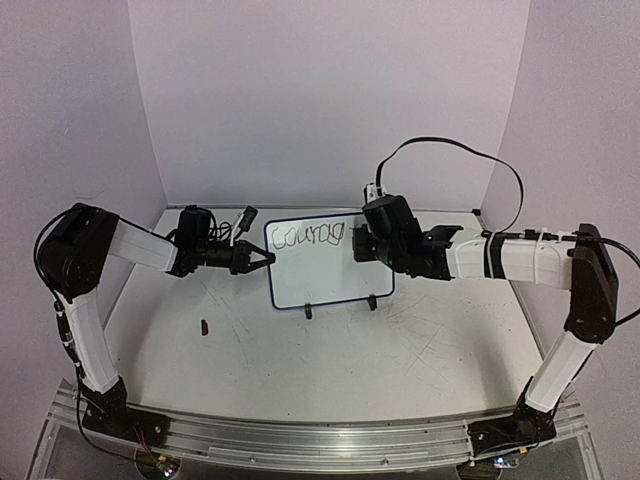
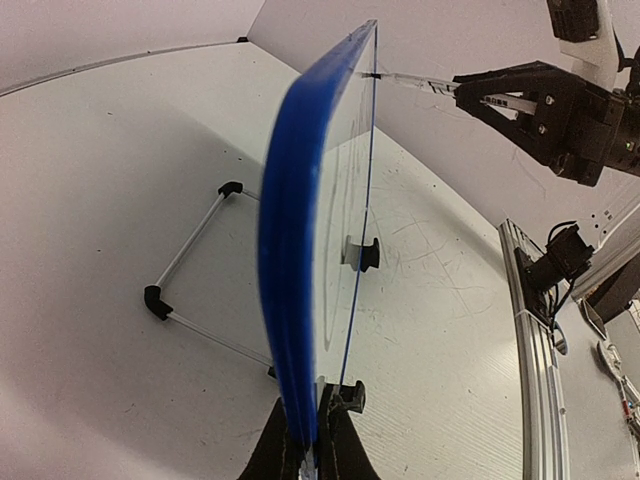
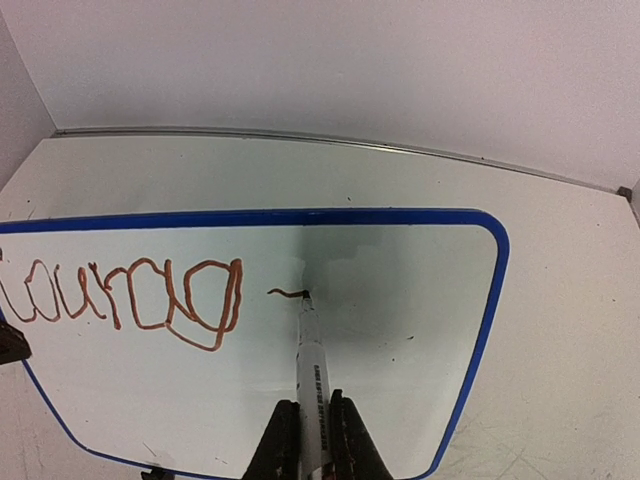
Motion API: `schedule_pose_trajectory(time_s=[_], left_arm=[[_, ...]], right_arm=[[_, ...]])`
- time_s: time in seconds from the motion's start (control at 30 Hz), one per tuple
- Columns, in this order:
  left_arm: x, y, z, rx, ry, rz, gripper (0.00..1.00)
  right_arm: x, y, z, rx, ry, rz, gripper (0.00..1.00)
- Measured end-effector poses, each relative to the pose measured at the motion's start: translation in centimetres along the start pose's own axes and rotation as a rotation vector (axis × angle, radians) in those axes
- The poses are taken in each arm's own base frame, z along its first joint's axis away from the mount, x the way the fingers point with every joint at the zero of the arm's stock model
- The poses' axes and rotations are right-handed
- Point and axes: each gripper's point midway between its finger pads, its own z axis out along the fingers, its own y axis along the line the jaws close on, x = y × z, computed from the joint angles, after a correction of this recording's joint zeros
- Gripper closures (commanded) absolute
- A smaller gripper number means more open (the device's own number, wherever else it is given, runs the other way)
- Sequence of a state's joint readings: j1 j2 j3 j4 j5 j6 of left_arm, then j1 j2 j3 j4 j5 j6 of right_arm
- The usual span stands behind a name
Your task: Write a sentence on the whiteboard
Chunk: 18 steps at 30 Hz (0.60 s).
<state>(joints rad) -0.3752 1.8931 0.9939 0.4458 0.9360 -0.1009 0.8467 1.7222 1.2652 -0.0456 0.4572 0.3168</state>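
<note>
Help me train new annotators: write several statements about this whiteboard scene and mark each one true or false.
1. The small glossy white rectangular board with a thin blue rounded frame stands on edge on the table. True.
2. The left tool hangs open, clear of the board. False: it is shut on the board's blue edge.
3. The right tool grips a thin white-barrelled marker whose tip touches the board. True.
4. The reddish-brown handwriting reads "Courage wins always". False: only "Courag" and a short stroke beside it show.
</note>
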Motion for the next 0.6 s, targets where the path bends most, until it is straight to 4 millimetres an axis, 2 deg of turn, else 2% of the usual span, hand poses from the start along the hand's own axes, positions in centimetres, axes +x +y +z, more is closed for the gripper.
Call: schedule_pose_trajectory(time_s=[0.6], left_arm=[[0.00, 0.01, 0.06, -0.003, 0.000, 0.000, 1.00]], right_arm=[[-0.18, -0.24, 0.08, 0.006, -0.003, -0.003, 1.00]])
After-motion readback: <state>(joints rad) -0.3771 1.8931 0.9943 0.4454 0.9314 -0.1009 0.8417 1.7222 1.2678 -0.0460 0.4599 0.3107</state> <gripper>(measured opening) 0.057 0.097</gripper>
